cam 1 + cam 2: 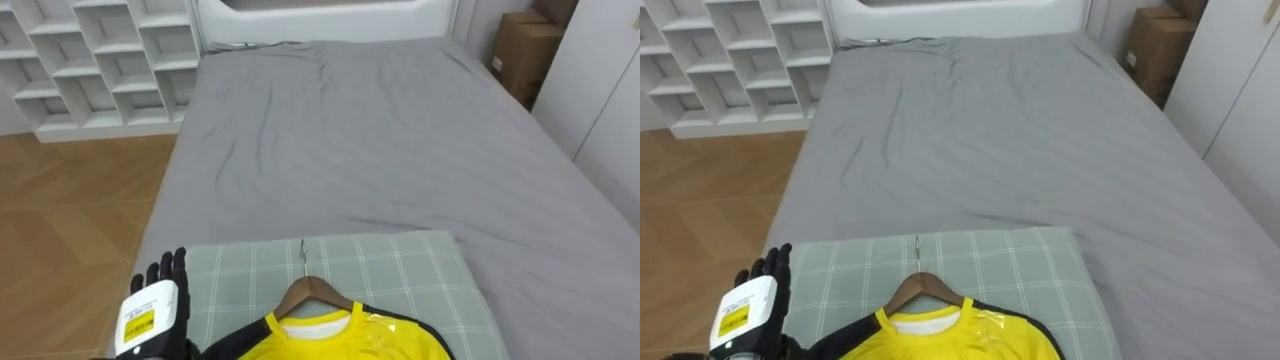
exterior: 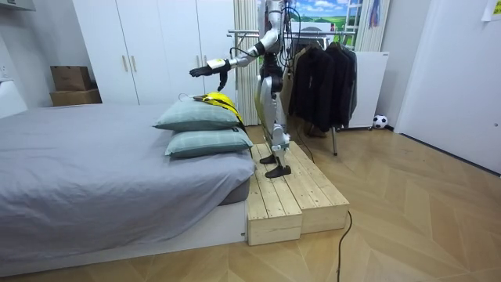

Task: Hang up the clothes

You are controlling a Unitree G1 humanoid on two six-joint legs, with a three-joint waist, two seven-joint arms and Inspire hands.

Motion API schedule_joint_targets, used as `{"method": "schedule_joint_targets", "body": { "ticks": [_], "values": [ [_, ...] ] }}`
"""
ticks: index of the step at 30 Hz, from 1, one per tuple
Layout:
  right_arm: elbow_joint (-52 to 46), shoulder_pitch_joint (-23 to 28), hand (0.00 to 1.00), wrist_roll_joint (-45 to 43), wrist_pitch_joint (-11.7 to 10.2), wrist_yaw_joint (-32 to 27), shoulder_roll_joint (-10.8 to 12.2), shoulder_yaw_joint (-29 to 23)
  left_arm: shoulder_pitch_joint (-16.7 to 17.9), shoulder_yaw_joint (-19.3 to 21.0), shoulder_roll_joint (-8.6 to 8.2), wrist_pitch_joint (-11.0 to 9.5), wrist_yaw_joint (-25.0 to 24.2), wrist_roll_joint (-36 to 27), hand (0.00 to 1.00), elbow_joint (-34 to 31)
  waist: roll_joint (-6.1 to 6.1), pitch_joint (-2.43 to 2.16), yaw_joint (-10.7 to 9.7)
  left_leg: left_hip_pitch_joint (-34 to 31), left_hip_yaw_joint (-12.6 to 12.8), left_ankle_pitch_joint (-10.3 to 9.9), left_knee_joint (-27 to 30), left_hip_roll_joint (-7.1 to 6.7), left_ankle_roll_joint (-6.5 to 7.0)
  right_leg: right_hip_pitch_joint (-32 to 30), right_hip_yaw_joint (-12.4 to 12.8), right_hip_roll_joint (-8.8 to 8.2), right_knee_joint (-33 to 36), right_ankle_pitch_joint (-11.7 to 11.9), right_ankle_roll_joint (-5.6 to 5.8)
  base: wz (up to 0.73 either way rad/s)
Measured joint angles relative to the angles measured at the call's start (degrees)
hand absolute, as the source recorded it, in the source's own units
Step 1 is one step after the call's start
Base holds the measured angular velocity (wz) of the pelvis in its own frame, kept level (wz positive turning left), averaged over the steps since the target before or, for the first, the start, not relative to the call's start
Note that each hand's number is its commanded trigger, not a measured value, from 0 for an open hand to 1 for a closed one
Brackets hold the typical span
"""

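A yellow shirt (image 1: 335,342) with black trim lies on a wooden hanger (image 1: 312,291), hook pointing up the bed, on a green checked pillow (image 1: 410,272). My left hand (image 1: 155,305) hovers open at the pillow's left edge, back toward me, fingers straight, apart from the shirt. In the room view I stand on a wooden platform (image 2: 286,196) at the end of the bed. There my left hand (image 2: 205,70) reaches out above the two stacked pillows (image 2: 200,117) and the shirt (image 2: 218,99).
The grey bed (image 1: 380,140) stretches ahead. White cubby shelves (image 1: 100,60) stand at the far left, a cardboard box (image 1: 520,50) at the far right. Behind me a clothes rack (image 2: 317,78) holds dark garments, with a football (image 2: 380,121) on the floor.
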Motion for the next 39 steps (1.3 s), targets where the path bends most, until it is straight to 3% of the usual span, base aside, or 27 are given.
{"method": "schedule_joint_targets", "body": {
  "ticks": [5,11,19,26,31,39],
  "values": [
    [0.1,-1.7,0.00,-0.2,-0.1,0.4,-0.5,0.0,-5.9,-0.2,0.20,0.0,-0.6,-3.6,0.00,4.1,0.45,0.34,-0.6,-1.7,0.1,0.5,0.4,0.02,0.11,-1.9,-0.4,-0.13,1.3,0.0,-0.05,0.00],
    [-0.3,-2.2,0.00,-0.2,-0.1,0.7,-1.3,0.0,-6.6,-0.8,0.20,0.1,-0.8,-4.4,0.00,6.3,0.66,0.34,-2.0,-3.2,0.1,0.7,0.7,0.00,0.21,-3.4,-0.3,-0.23,1.7,0.0,-0.05,0.00],
    [-1.2,-2.9,0.00,-0.3,-0.2,0.3,-1.2,2.0,-6.7,-4.7,0.04,0.0,-2.1,-4.3,0.00,10.8,-0.03,0.66,-3.0,-2.6,0.5,1.1,0.2,-0.23,0.30,-3.6,-0.2,-0.47,2.5,0.0,-0.05,-0.01],
    [-1.0,-2.5,0.00,0.0,0.5,-1.8,-0.3,2.2,-5.0,-5.4,-1.29,0.2,-2.9,-4.3,0.00,13.3,-1.16,0.25,-3.1,-2.3,0.6,1.1,-0.3,-0.29,0.30,-3.5,0.1,-0.41,1.8,0.0,-0.01,-0.01],
    [-0.7,-2.1,0.00,0.0,0.6,-2.7,-0.1,2.2,-4.4,-6.7,-2.62,0.5,-2.9,-3.9,0.00,13.3,-0.96,0.06,-3.0,-2.0,0.5,1.1,-0.3,-0.38,0.30,-2.7,-0.1,-0.50,1.3,0.0,0.05,0.02],
    [-0.8,-2.7,0.00,0.2,0.4,-3.4,-0.1,2.1,-3.2,-9.9,-3.18,0.3,-2.9,-3.8,0.00,13.3,-0.44,-0.11,-3.1,-0.9,0.4,1.2,-0.6,-0.25,0.29,-1.8,-0.1,-0.39,1.3,0.1,0.03,0.00]
  ]
}}
